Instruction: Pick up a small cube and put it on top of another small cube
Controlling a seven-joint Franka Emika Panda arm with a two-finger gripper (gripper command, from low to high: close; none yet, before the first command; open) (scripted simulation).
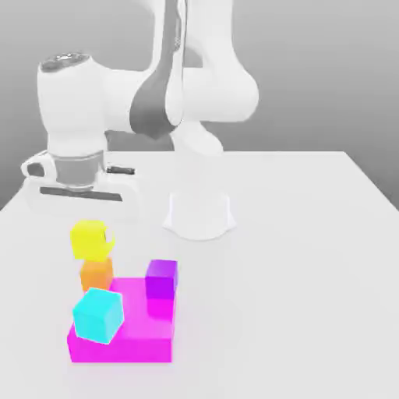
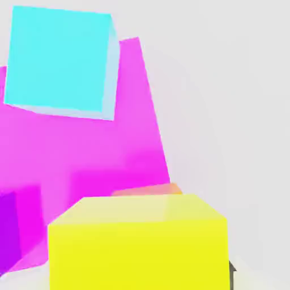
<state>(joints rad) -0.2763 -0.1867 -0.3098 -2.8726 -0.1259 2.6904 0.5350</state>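
nearest us, the cyan cube [image 1: 99, 315] and purple cube [image 1: 161, 278] sit on the magenta block [image 1: 125, 341]. just behind, our yellow cube [image 1: 91, 239] is held just above the orange cube [image 1: 97, 273], a bit off-centre, so it could tip off once let go. farther back, our claw [image 1: 78, 204] hangs above, shut on the yellow cube. we see no writing.

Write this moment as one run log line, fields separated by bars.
phase: placing | yellow cube: over orange cube, tilted | beside: magenta block | cyan cube, purple cube on block
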